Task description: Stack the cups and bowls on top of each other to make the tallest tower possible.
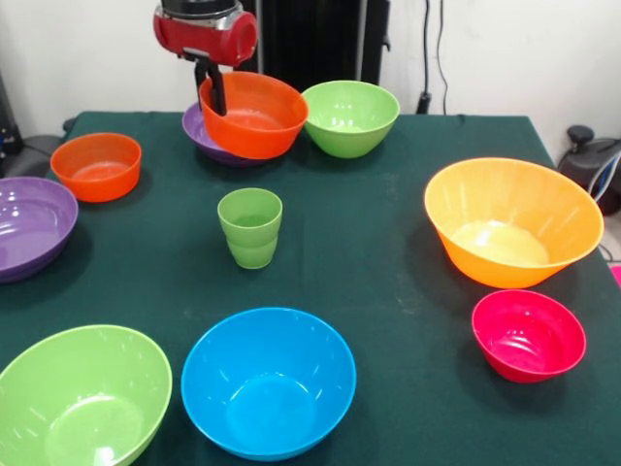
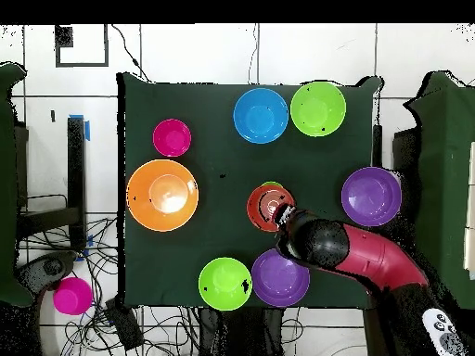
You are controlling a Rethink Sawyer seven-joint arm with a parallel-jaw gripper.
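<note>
Lower left of the front view: lime-green bowl (image 1: 82,398), upright, nothing in it. Lower centre: blue bowl (image 1: 269,381), upright, nothing in it, just beside the first. Lower right: small pink-red bowl (image 1: 529,335), nothing in it, near the large orange bowl (image 1: 512,223) above it, also without contents. Centre: light-green cup (image 1: 250,227), upright on the green cloth (image 1: 388,282), standing alone with nothing stacked on it; by judgement this is the intended slim base of the tower, which is not yet begun. Left edge: purple bowl (image 1: 31,226), partly cut off, nothing in it. Upper left: small orange-red bowl (image 1: 96,166), nothing in it. Upper centre: a second small orange-red bowl (image 1: 254,114), held tilted and clear of the cloth, its rim pinched by the dark fingers of the gripper (image 1: 212,85), which are closed on the bowl wall; it hangs in front of a second purple bowl (image 1: 200,132) and appears to hold nothing. In the overhead view it sits over the cup's position, apparently for placement there. Upper centre-right: second lime-green bowl (image 1: 350,117), upright, nothing in it.
</note>
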